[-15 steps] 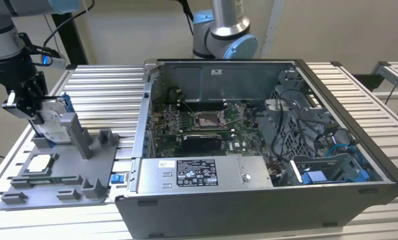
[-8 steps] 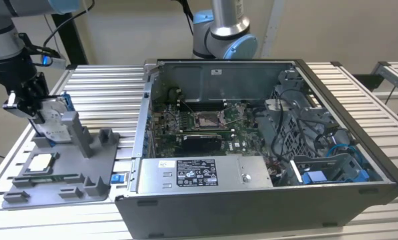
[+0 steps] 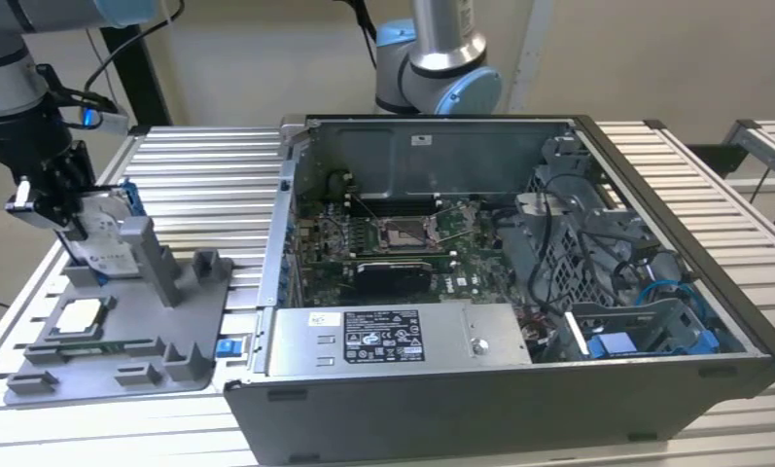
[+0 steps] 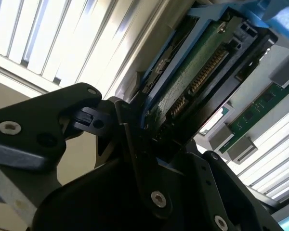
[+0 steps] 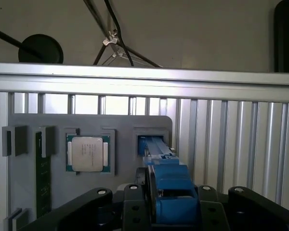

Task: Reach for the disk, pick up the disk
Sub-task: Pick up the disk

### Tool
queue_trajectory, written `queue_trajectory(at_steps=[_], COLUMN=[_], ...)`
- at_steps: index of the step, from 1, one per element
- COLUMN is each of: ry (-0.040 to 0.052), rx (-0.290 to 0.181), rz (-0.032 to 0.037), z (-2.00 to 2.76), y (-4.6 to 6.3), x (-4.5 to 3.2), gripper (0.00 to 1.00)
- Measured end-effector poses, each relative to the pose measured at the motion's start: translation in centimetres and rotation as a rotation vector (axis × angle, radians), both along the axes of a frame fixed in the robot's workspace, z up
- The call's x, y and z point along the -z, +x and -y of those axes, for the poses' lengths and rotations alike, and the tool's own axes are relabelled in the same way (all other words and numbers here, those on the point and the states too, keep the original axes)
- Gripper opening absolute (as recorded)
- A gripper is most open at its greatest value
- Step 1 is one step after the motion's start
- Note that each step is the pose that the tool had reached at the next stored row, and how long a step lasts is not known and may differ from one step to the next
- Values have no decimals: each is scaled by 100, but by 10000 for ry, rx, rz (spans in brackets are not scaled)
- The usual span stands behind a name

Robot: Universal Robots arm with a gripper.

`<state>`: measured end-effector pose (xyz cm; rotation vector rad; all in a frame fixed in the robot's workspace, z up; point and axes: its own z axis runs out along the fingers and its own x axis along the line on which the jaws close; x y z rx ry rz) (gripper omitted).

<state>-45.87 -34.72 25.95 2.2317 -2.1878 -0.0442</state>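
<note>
Fingers (image 4: pixel 132 139) are pinching the disk (image 4: pixel 197 72) across its thin dimension. In the second wrist view they are lying against its two broad sides with no gap showing, so I am logging this as a clamp, not a hover.

The gripper (image 3: pixel 60 199) is pointing down over the exterior view's left part of the table (image 3: pixel 205 165). The disk is standing on edge in a slot of the grey holder tray (image 3: pixel 141 341). That upright seating is likely deliberate, since it is leaving the upper edge exposed for a grasp from above.

In the first wrist view the blue side rail (image 5: pixel 166 180) is sitting centred between the finger links, so the grip is looking balanced. I cannot tell whether the lower edge is seated in the slot or clear of it.

The square chip (image 5: pixel 88 153) is lying flat in its own recess beside the slot, apart from the fingers. The open computer case (image 3: pixel 491 409) is standing well apart, towards the exterior view's right.
</note>
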Motion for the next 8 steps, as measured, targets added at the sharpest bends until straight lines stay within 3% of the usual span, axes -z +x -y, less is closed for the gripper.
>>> queue_trajectory(at_steps=[8], ry=[1], rx=[-1], rz=[-1], z=[0], y=[0], x=[0], gripper=[0])
